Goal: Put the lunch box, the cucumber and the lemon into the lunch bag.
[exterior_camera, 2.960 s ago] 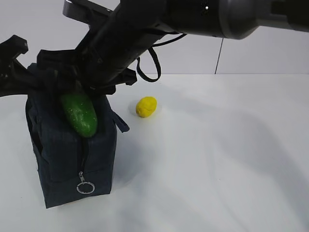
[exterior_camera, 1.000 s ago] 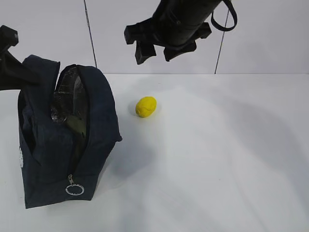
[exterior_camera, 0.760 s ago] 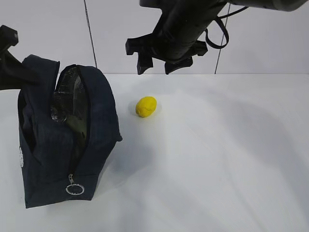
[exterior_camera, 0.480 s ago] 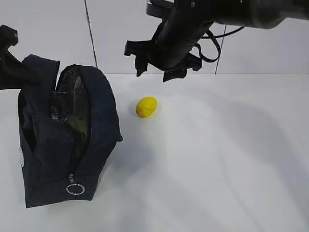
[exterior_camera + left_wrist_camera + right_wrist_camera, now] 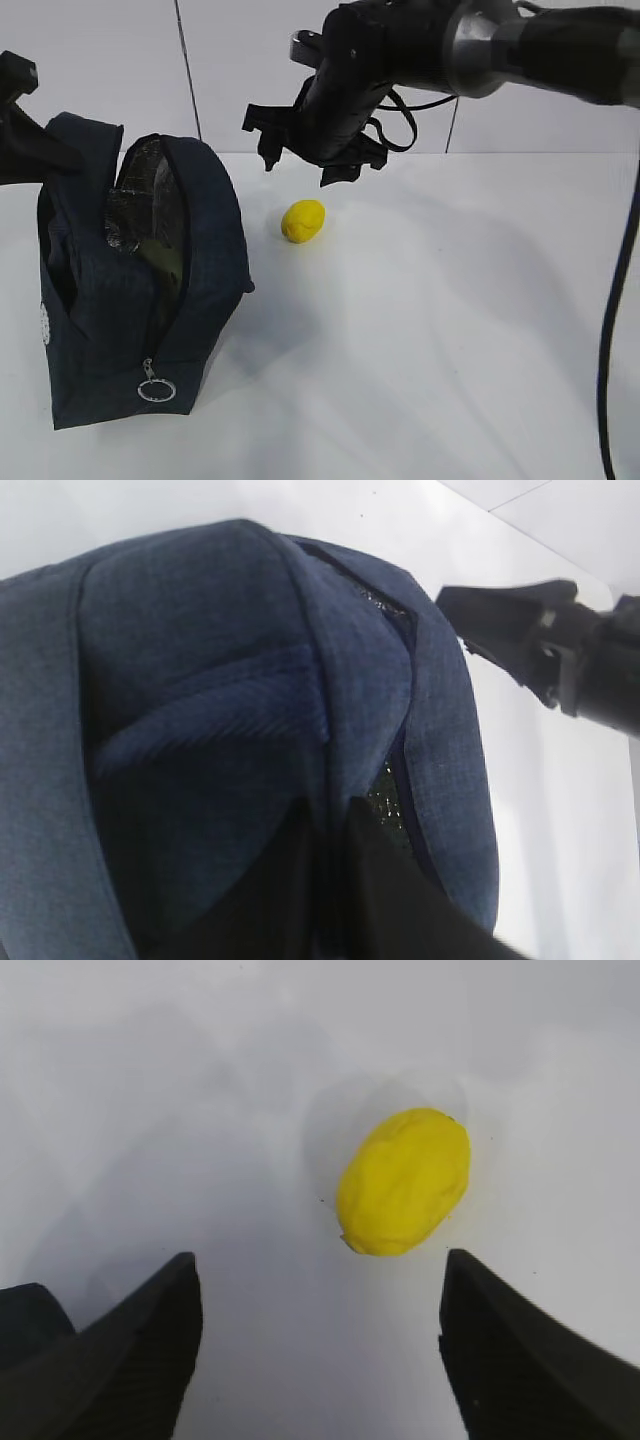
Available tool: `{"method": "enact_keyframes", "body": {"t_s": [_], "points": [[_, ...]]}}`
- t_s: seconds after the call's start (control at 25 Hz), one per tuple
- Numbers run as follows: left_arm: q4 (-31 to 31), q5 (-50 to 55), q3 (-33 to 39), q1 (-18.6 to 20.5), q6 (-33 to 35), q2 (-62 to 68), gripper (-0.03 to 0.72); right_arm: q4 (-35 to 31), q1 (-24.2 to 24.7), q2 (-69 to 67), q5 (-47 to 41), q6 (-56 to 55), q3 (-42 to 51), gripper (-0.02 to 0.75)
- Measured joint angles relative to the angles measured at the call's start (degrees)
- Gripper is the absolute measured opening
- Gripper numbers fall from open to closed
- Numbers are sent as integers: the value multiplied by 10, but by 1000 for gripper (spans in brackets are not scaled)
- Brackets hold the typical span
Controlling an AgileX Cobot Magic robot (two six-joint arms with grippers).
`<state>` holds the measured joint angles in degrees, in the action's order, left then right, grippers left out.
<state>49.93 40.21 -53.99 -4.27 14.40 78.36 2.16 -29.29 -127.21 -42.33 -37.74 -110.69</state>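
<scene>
The navy lunch bag (image 5: 200,250) stands at the left with its top open and its silver lining showing. The dark green cucumber (image 5: 162,262) lies inside the opening. The yellow lemon (image 5: 303,221) lies on the white table to the right of the bag. My right gripper (image 5: 300,168) hovers open and empty just above and behind it; in the right wrist view the lemon (image 5: 405,1181) lies ahead of the spread fingers (image 5: 150,1340). My left gripper (image 5: 335,880) is shut on the bag's rim (image 5: 325,730). The lunch box is out of view.
The bag's zipper ring pull (image 5: 151,392) hangs at its near end. The white table (image 5: 450,330) stretches to the right and front of the lemon. A white wall with dark seams stands behind. The right arm's cables (image 5: 400,110) loop above the lemon.
The cucumber went from the right gripper at the bag's mouth to inside the bag. The right gripper, open, has come down and rightward over the lemon. The bag and left gripper stayed put.
</scene>
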Motion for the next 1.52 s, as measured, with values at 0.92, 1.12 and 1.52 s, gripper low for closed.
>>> {"method": "enact_keyframes", "body": {"t_s": [0.92, 1.12, 1.52], "points": [[0, -4, 0, 0, 0, 0, 21, 18, 6, -113, -98, -75, -118, 580], [0, -4, 0, 0, 0, 0, 21, 17, 6, -132, -97, -77, -127, 580], [0, -5, 0, 0, 0, -1, 21, 28, 10, -149, -91, -78, -138, 580]]}}
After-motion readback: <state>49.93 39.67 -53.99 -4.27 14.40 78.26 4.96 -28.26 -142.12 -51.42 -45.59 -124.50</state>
